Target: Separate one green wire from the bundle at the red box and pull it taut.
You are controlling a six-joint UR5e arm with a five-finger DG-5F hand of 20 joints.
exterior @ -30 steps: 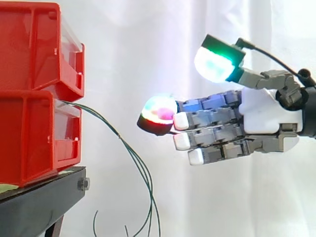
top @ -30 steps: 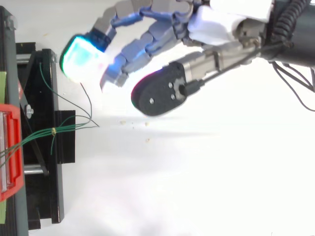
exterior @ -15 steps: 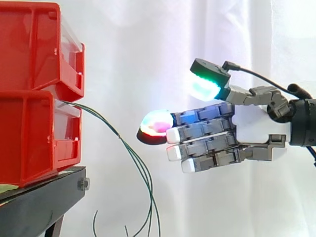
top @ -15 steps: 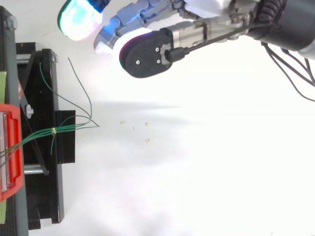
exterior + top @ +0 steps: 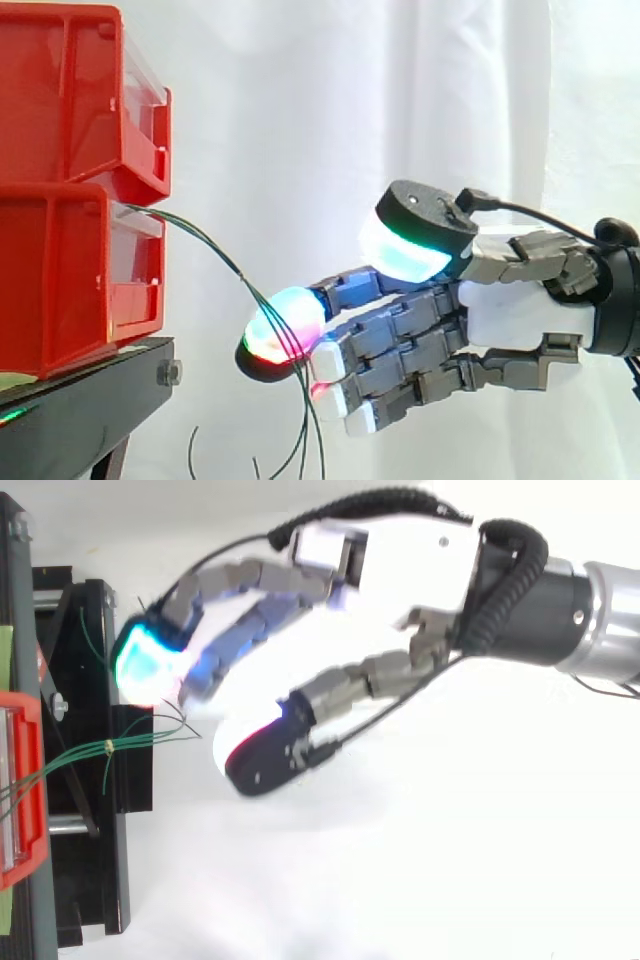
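Against the white curtain [image 5: 330, 120], green wires [image 5: 140, 739] droop from the lower red bin [image 5: 70, 270] at far left toward lower centre. They look thin, light and springy, so I'd take one strand where they fan apart. Mid-right, my hand [image 5: 520, 320] has its fingers [image 5: 400, 320] spread, pinching nothing.

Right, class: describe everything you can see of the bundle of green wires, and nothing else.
The green wires are thin, dark green strands, bound by a small yellowish tie. They leave the lower red bin, arc outward and hang slack, their loose ends fanned apart; one strand curls off alone. In the side view they cross a glowing pad on the fingers of the open hand; contact cannot be confirmed.
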